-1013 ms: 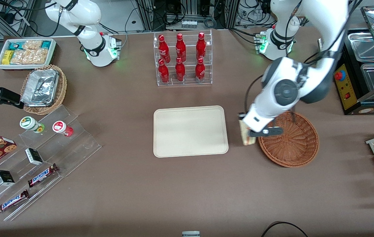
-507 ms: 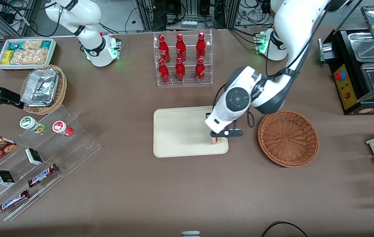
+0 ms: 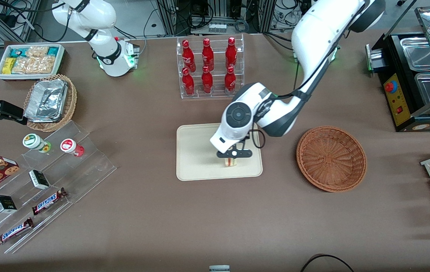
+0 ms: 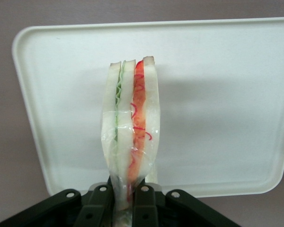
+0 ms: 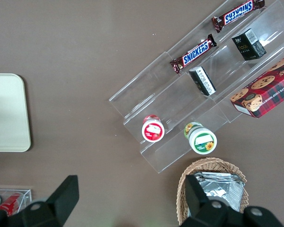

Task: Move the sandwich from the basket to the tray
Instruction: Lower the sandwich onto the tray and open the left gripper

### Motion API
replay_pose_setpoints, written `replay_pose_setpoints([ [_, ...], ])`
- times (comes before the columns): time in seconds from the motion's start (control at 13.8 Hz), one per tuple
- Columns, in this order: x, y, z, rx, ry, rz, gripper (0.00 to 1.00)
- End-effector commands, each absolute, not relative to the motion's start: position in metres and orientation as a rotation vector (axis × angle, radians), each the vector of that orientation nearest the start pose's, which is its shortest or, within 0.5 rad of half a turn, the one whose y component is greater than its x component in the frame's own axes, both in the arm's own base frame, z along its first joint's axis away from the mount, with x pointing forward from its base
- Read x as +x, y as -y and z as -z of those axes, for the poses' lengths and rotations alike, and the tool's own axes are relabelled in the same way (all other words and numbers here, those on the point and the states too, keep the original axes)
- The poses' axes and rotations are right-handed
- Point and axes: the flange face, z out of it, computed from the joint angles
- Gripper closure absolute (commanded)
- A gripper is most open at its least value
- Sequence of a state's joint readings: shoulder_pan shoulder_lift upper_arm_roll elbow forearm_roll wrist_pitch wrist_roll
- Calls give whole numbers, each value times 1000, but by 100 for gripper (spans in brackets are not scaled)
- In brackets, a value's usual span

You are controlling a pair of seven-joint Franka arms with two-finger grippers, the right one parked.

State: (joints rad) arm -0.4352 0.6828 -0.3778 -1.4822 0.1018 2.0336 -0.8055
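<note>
My gripper (image 3: 232,160) hangs over the cream tray (image 3: 196,151), above the part of it nearest the front camera and toward the basket. It is shut on the sandwich (image 4: 130,132), a wrapped wedge of white bread with green and red filling; in the wrist view the dark fingers (image 4: 146,201) pinch its narrow end, and the wedge is held on edge above the tray (image 4: 217,94). From the front only the sandwich's lower tip (image 3: 230,163) shows under the hand. The reddish-brown wicker basket (image 3: 331,158) sits beside the tray, toward the working arm's end, with nothing in it.
A clear rack of red bottles (image 3: 209,68) stands farther from the camera than the tray. Toward the parked arm's end are a tan basket of foil containers (image 3: 50,101), a white snack bin (image 3: 30,61) and clear tiered shelves with candy bars (image 3: 48,181). A metal warmer (image 3: 419,79) stands past the basket.
The gripper has carried the sandwich from beside the basket's rim over the tray's edge and then farther in over the tray, away from the basket.
</note>
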Motion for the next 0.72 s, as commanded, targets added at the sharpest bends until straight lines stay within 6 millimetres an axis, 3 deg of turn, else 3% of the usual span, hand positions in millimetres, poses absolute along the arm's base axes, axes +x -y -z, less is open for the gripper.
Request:
replay_pose_setpoints([
  [0.0,521,492,-280,-3163,44,-208,100],
  [0.43,503,516,-266,-3159,63,-207,100],
  [0.65,501,518,-260,-3154,63,-216,100],
])
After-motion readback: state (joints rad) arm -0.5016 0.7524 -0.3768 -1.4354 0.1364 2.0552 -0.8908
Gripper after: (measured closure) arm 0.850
